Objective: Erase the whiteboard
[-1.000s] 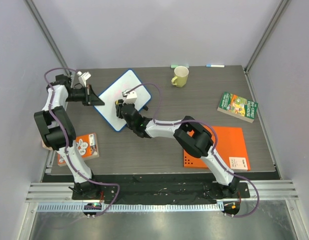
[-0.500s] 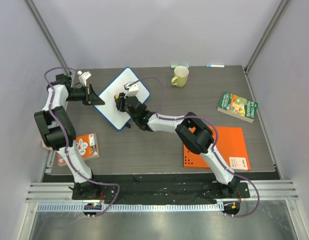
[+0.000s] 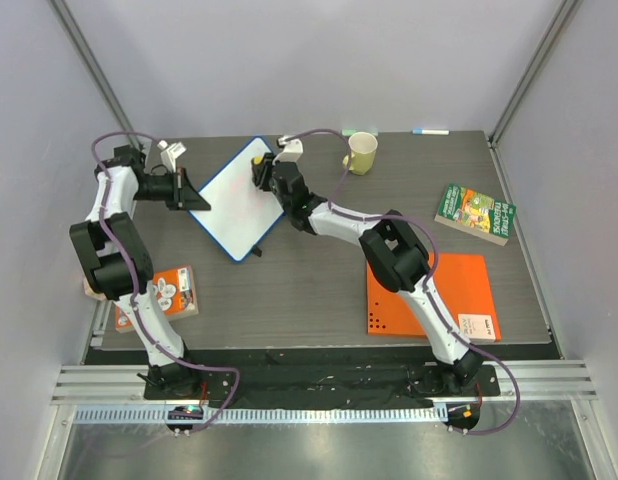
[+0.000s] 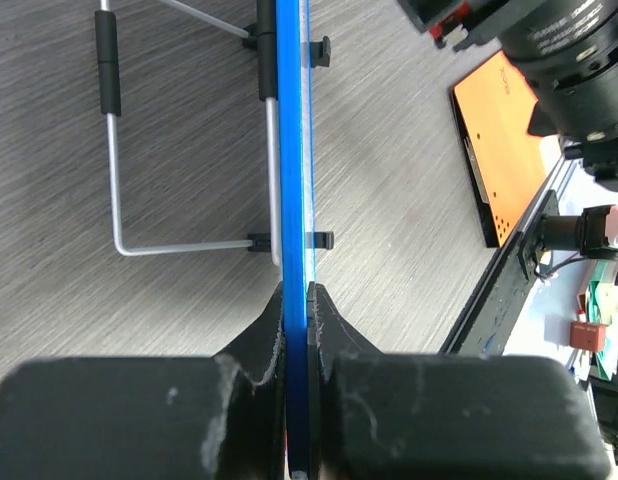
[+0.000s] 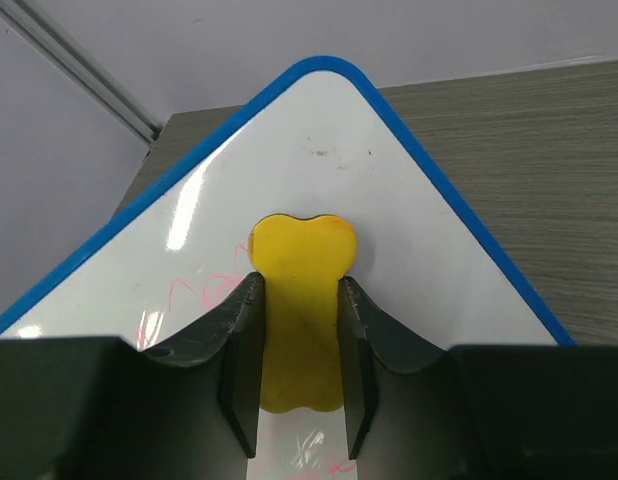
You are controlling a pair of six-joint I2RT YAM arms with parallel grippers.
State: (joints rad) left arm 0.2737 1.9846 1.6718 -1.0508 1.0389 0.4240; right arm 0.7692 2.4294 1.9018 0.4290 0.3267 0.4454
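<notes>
The whiteboard [image 3: 229, 203], white with a thin blue rim, stands tilted at the table's back left. My left gripper [image 3: 193, 197] is shut on its left edge; the left wrist view shows the blue rim [image 4: 290, 150] pinched between the jaws of that left gripper [image 4: 297, 300]. My right gripper [image 3: 262, 172] is near the board's far corner, shut on a yellow eraser [image 5: 301, 240] that lies against the white surface [image 5: 389, 230]. Faint red marks [image 5: 189, 295] show to the left of the right gripper [image 5: 299, 283] and below the eraser.
A yellow mug [image 3: 360, 152] stands just right of the right wrist. Further right lie a marker [image 3: 430, 131], a green book [image 3: 475, 212] and an orange sheet [image 3: 429, 295]. Another book [image 3: 169, 295] lies front left. A wire stand [image 4: 109, 150] sits behind the board.
My right gripper has slid with the eraser from the board's middle up to its far corner. The left gripper has kept its hold on the rim.
</notes>
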